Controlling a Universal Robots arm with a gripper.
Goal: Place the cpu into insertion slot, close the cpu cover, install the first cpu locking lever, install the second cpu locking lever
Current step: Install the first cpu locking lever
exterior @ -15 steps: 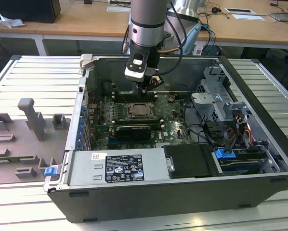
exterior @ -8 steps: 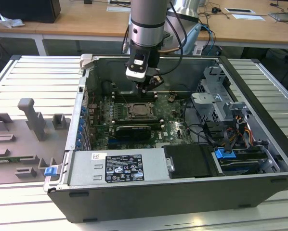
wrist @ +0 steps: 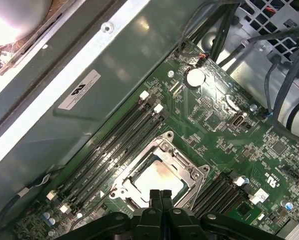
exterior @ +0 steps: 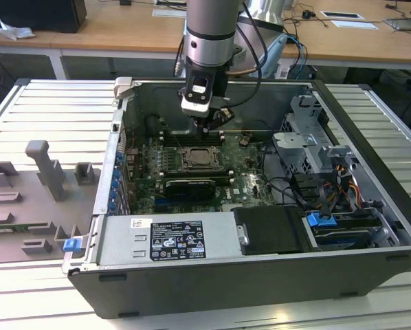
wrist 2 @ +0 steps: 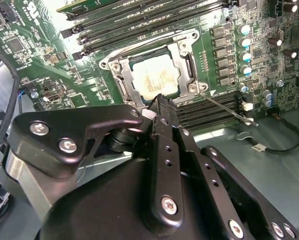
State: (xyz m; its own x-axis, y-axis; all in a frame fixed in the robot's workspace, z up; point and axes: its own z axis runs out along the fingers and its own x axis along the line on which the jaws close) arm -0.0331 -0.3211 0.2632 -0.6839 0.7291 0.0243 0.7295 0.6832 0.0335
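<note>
Grey parts tray [exterior: 47,179] sits at the exterior view's left, well apart from the open computer case [exterior: 116,227]. The gripper [wrist: 158,194] hangs just over the socket's edge, fingers pressed together on nothing. The cpu [wrist 2: 157,80] lies flat in the insertion slot [wrist 2: 185,70] with the cpu cover [wrist 2: 119,80] down around it. A thin locking lever [wrist 2: 227,109] angles out loose beside them, probably unlatched, so the closed tip looks placed as a pusher.

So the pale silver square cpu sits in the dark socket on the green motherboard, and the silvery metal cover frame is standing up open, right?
Not quite: the silvery-grey metal cover frame lies down flat around the pale silver-beige square cpu; it is not standing open. The second wrist view shows this. The rest is right.
</note>
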